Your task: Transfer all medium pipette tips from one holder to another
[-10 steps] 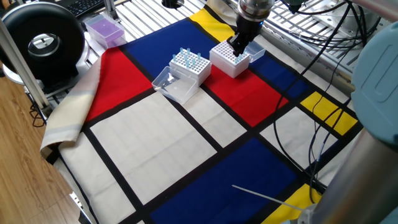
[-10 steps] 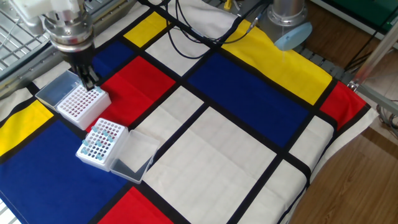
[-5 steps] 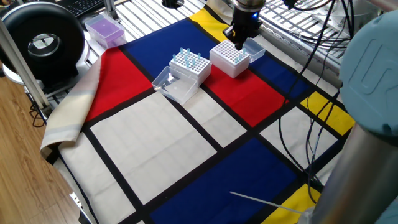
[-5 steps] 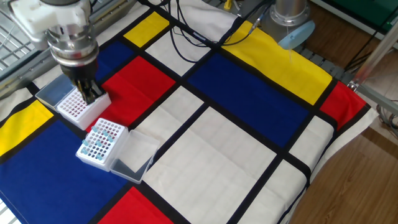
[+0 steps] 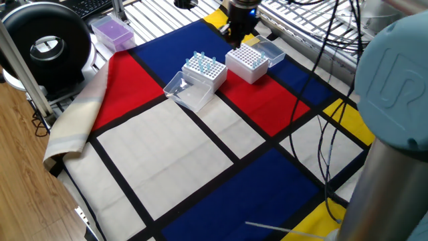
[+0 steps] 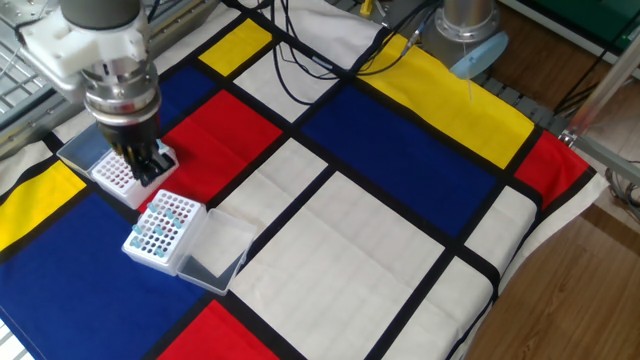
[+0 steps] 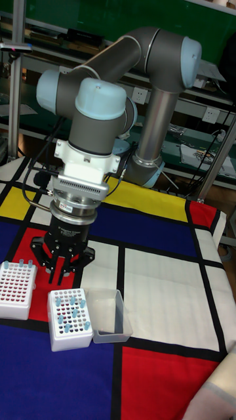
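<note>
Several pale-blue medium pipette tips (image 5: pixel 203 62) (image 6: pixel 161 228) (image 7: pixel 68 308) stand in the nearer white holder (image 5: pixel 206 75) (image 6: pixel 150 250) (image 7: pixel 71 336). Its clear lid (image 7: pixel 109 317) lies open beside it. The second white holder (image 5: pixel 249 65) (image 6: pixel 112 176) (image 7: pixel 14 292) carries a few tips (image 7: pixel 20 264) along its far row. My gripper (image 5: pixel 234 40) (image 6: pixel 150 168) (image 7: pixel 63 274) hangs above the gap between the two holders, pointing down. Its fingertips stand slightly apart, and I see nothing between them.
The second holder's clear lid (image 5: pixel 271 51) (image 6: pixel 85 148) lies behind it. A purple box (image 5: pixel 112 31) and a black round device (image 5: pixel 45 45) sit at the cloth's far left. Black cables (image 6: pixel 320 60) trail over the cloth near the robot base.
My gripper has moved off the second holder's top, sideways toward the holder full of tips. Both holders stay where they were.
</note>
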`<state>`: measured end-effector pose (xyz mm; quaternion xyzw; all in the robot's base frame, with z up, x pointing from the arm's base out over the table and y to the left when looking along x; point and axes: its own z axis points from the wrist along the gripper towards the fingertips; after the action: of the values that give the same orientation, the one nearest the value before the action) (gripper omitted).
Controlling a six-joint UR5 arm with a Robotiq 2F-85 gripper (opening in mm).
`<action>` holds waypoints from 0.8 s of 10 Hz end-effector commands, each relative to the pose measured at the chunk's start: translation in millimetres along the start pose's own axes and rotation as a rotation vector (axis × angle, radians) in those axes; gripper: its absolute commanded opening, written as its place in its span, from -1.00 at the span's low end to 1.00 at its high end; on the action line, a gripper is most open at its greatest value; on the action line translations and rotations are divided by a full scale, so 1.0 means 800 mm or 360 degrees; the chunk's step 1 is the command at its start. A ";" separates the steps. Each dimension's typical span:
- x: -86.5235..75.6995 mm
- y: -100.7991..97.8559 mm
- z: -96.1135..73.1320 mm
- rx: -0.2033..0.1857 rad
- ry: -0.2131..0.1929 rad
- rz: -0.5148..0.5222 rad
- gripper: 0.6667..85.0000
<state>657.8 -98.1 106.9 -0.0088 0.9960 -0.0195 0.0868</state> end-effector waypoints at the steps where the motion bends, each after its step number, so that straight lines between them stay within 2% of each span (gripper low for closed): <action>1: -0.018 0.014 0.006 -0.0043 -0.0031 -0.0049 -0.49; 3: -0.024 0.021 0.004 -0.0057 -0.0036 -0.0075 -0.46; 8: -0.026 0.014 0.017 -0.0067 -0.0028 -0.0144 -0.45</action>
<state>676.8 -87.3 98.9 -0.0500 0.9944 -0.0090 0.0923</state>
